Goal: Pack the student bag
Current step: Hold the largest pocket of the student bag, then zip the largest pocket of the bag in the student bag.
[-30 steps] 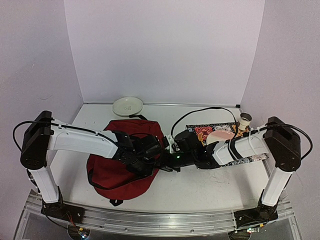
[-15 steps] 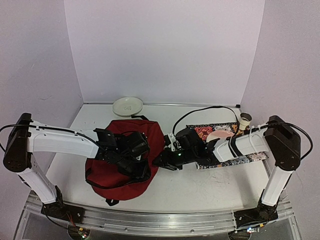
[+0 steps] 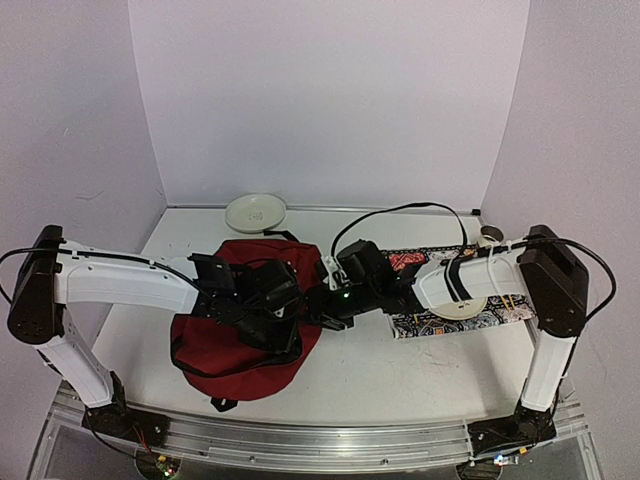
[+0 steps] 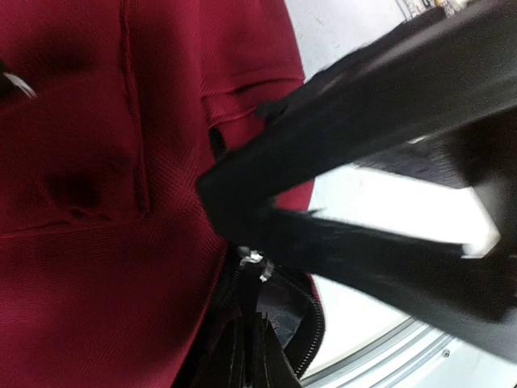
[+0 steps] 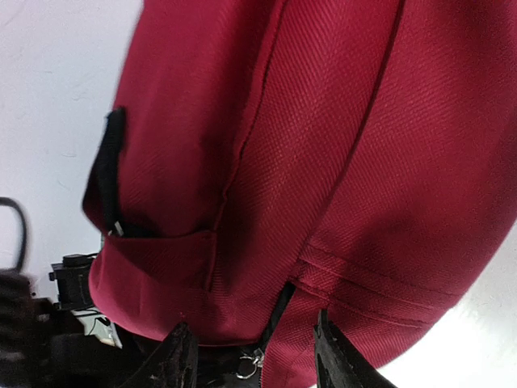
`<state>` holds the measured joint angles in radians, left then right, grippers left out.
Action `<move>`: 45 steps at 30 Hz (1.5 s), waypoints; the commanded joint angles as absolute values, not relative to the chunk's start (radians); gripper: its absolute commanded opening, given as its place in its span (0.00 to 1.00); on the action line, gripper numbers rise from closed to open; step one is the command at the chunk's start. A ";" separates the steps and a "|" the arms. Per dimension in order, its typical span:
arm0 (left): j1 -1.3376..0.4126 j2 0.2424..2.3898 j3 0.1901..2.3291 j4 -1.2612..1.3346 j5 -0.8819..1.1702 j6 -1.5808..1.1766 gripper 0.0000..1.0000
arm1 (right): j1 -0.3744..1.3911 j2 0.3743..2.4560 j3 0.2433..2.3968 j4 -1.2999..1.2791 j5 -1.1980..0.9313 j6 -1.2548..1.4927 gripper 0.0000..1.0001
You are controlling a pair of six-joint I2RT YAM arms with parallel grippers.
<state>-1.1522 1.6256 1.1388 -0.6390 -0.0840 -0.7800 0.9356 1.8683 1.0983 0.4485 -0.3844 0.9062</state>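
Note:
The student bag, a dark red fabric backpack, lies on the table left of centre. My left gripper rests on its right side. In the left wrist view the bag fills the left of the frame, and my left gripper is shut on the black zip edge just below the silver zip pull. My right gripper comes in from the right against the bag's edge. In the right wrist view it is open, with one finger on each side of the zip line and nothing pinched. The bag bulges above it.
A patterned book or cover lies flat on the right under my right arm. A pale plate sits at the back by the wall. A blurred black shape crosses the right of the left wrist view. The metal rail runs along the near edge.

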 commanded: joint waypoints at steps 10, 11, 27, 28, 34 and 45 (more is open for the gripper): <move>-1.155 1.701 1.219 -0.648 -0.148 -0.765 0.08 | 0.934 1.959 1.203 0.372 -0.465 0.899 0.42; -1.154 1.702 1.216 -0.648 -0.150 -0.765 0.05 | 0.934 1.960 1.201 0.370 -0.461 0.899 0.40; -1.156 1.633 1.171 -0.647 -0.090 -0.777 0.00 | 0.934 1.993 1.284 0.158 -0.341 0.835 0.38; -1.157 1.630 1.170 -0.648 -0.087 -0.776 0.00 | 0.934 1.995 1.290 0.151 -0.339 0.833 0.39; -1.165 1.628 1.184 -0.647 -0.083 -0.762 0.00 | 0.935 2.035 1.354 0.102 -0.339 0.819 0.40; -1.195 1.647 1.200 -0.644 -0.077 -0.742 0.00 | 0.937 2.107 1.429 0.057 -0.323 0.810 0.21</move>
<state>-1.1739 1.6630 1.1694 -0.6464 -0.0975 -0.7605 0.9367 2.0740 1.3868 0.1170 -0.3542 0.8261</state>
